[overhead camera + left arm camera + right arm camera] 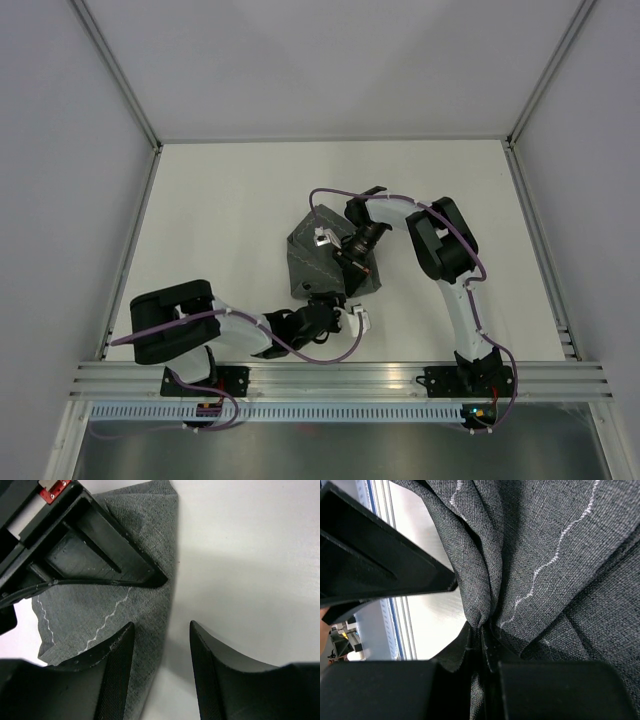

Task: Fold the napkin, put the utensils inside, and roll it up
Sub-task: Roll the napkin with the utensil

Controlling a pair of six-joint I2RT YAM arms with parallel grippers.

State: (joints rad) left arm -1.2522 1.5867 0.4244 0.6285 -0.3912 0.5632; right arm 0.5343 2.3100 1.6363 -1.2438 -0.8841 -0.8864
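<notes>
The dark grey napkin lies bunched into a rough triangle at the middle of the white table. My right gripper is shut on a pinched fold of it; the right wrist view shows the cloth gathered between the closed jaws. My left gripper is open at the napkin's near edge. In the left wrist view one finger is over the cloth and the other over bare table. The right gripper's black finger rests on the napkin ahead. No utensils are in view.
An aluminium rail runs along the near table edge behind the arm bases. White enclosure walls surround the table on three sides. Purple cables loop along both arms.
</notes>
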